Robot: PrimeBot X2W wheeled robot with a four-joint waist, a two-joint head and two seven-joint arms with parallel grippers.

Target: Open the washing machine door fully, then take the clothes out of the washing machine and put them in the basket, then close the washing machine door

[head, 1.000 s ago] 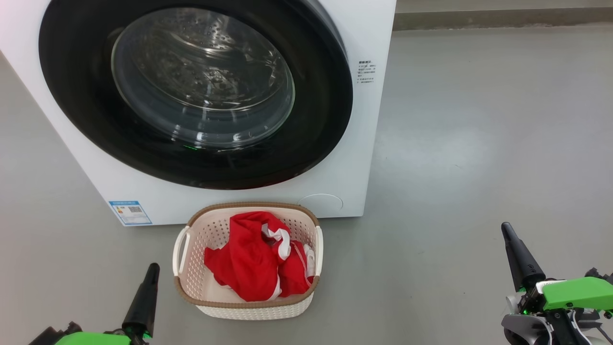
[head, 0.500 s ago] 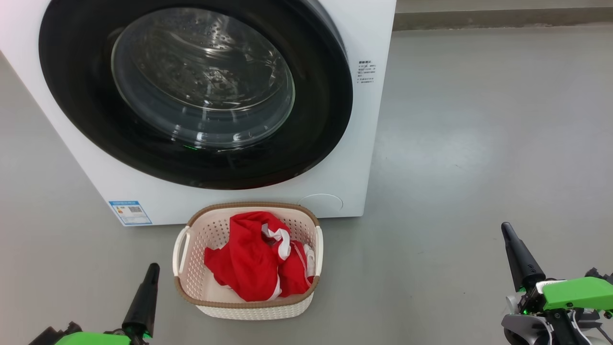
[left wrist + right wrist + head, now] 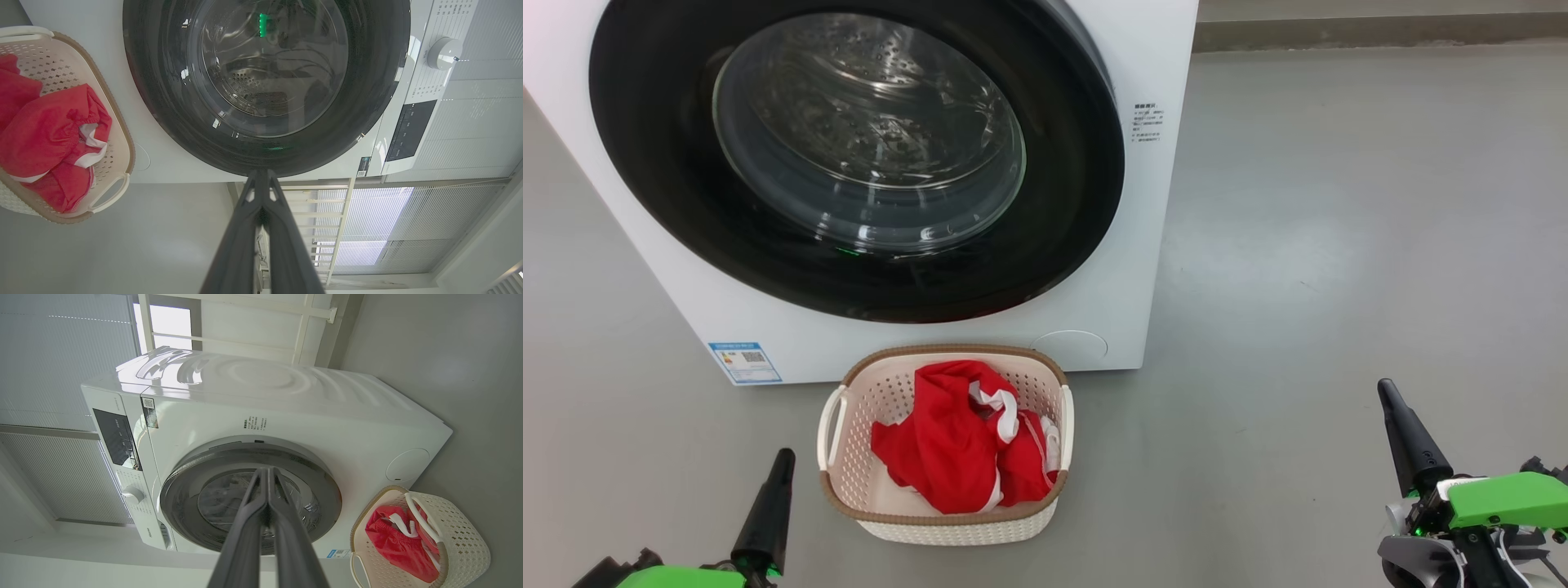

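The washing machine door [image 3: 849, 155], glossy black around bulging glass, sits closed at twelve o'clock. The left gripper [image 3: 783, 461] and right gripper [image 3: 1387, 394], jaws pressed together and empty, hover over smooth grey floor [image 3: 1339, 245]. Below it at six o'clock, red clothes [image 3: 947, 449] lie in the perforated cream basket [image 3: 956, 531].

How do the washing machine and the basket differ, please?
The washing machine is large and white; the basket is small, cream and perforated. The washing machine is shut behind its black-rimmed door, drum seemingly empty; the basket is open-topped and holds the red clothes. Both stand on the floor.
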